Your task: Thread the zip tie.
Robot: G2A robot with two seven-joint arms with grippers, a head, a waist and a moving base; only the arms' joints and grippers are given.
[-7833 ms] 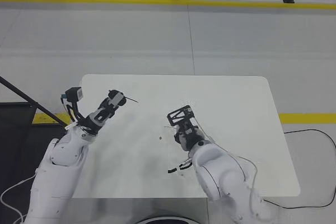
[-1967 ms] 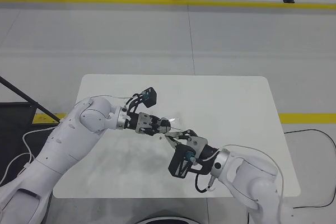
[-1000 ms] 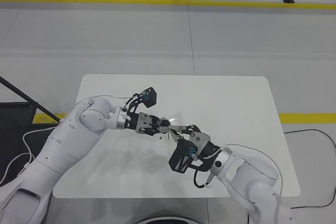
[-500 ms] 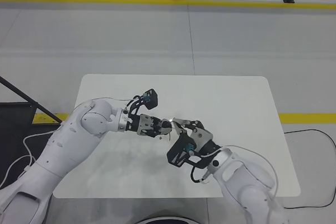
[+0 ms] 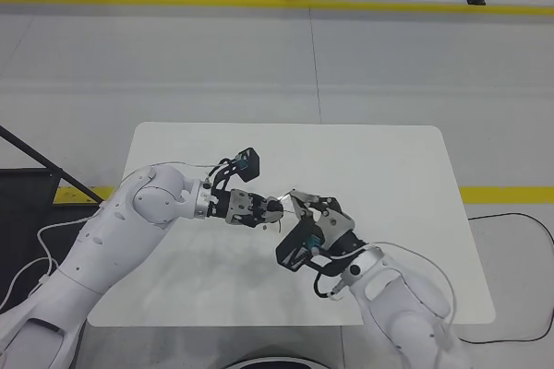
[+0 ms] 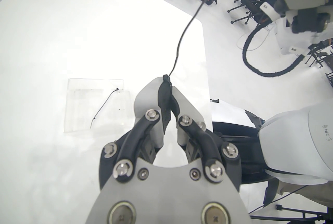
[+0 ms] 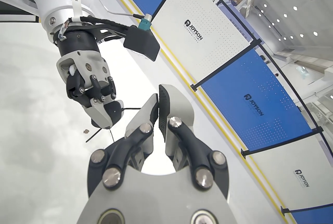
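The left gripper (image 6: 165, 82) is closed on one end of the zip tie (image 6: 178, 45). The black pads meet around the strap, and the end piece protrudes just past the fingertips. The strap runs free through the air to the right gripper (image 7: 159, 97), whose jaws are also closed, pinching the other end. Both grippers are close together above the middle of the table (image 5: 388, 157), fingertips facing. A second zip tie (image 6: 104, 107) lies on a clear plate (image 6: 78, 115) on the table — well apart from both grippers.
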